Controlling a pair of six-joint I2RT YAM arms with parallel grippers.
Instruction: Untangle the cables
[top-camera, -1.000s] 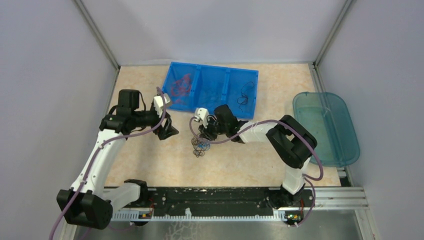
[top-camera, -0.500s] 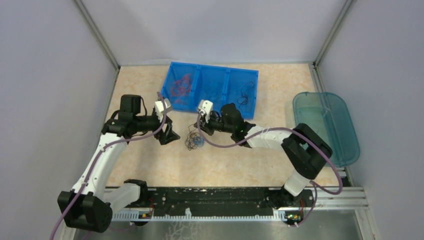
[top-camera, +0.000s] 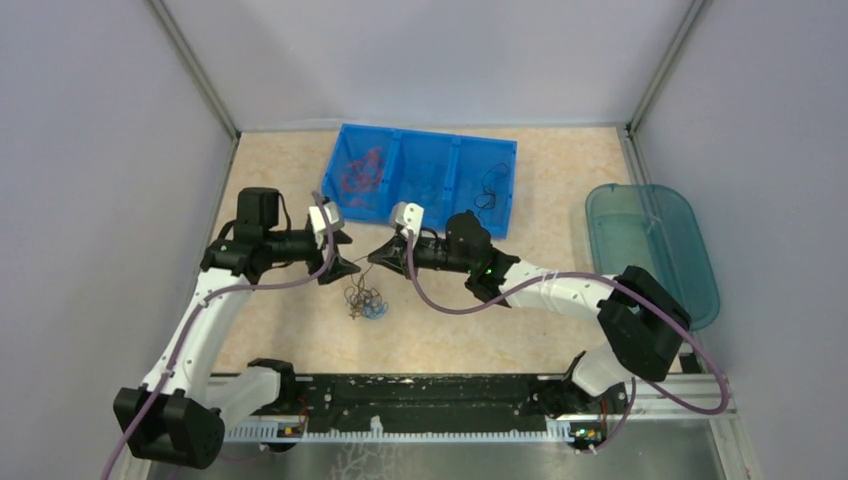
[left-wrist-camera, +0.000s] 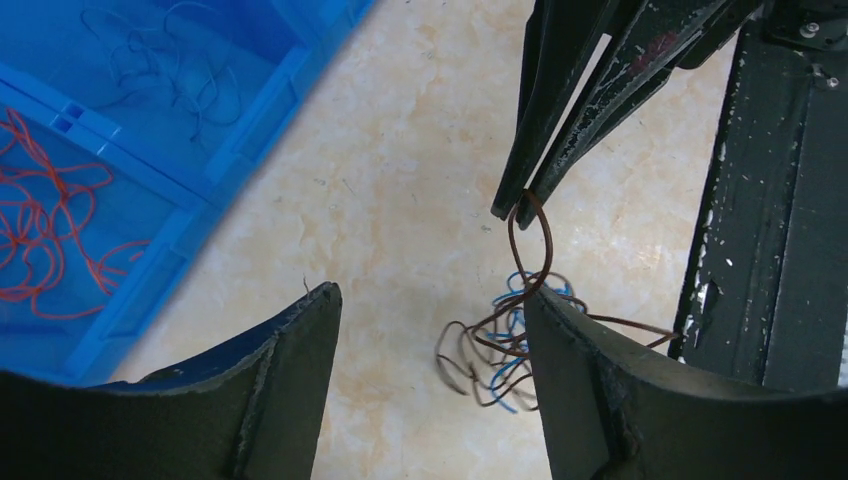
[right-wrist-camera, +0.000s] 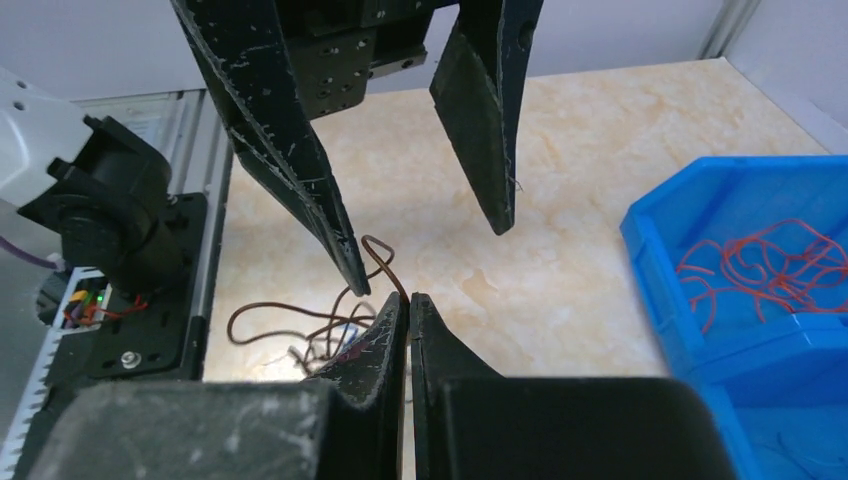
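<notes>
Cables (top-camera: 365, 302): one brown loop (left-wrist-camera: 547, 243) is being pinched and held up by the closed right gripper (right-wrist-camera: 405, 305), presumably so the open left gripper (left-wrist-camera: 430, 330) can take it.

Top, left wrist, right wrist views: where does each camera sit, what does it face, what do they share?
Top: above and behind the robot, looking down on table, left arm, right arm, clump, bin.
Left wrist: on the left arm, looking down between its open jaws at the right jaws pinching a brown cable.
Right wrist: on the right arm, looking past its shut jaws at the left jaws.
Shared: all show clump and bin.
</notes>
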